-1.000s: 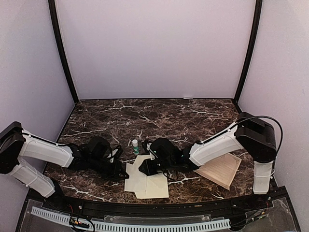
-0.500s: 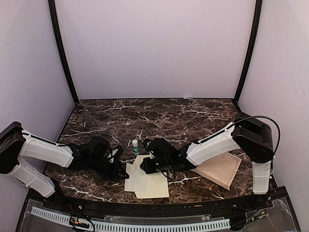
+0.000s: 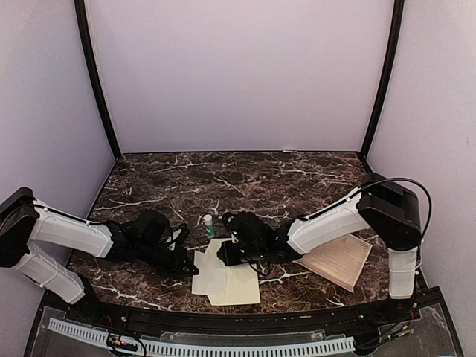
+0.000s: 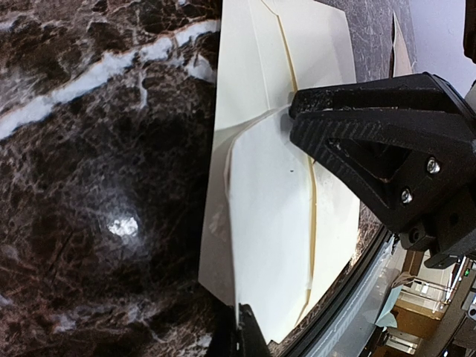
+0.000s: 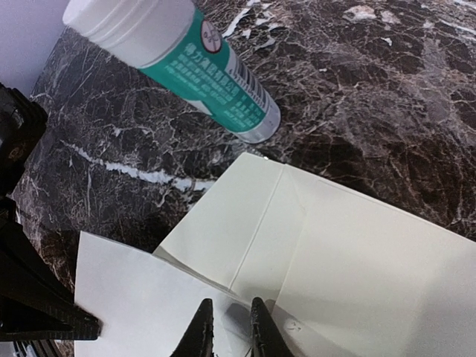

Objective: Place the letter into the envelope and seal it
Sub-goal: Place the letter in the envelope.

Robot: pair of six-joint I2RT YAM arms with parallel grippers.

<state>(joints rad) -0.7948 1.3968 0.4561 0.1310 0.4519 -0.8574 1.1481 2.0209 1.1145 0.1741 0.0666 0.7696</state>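
Soft even light; glare on table (image 4: 123,223); top-view edges bowed.

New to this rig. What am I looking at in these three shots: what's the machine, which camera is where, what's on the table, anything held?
These are two robot arms bolted at the near edge of a table, each ending in a two-finger gripper. The wide picture comes from a fixed camera above and behind them. The other two come from a camera on each wrist, looking along its fingers.

On the marble table lie a cream envelope, a white letter overlapping its left side, a tan tray off to the right, and a green glue stick standing just behind the envelope.

The left gripper is shut at the envelope's left edge. The right gripper rests on the envelope, fingers nearly together. I cannot tell whether either pinches paper. The letter is not yet inside.
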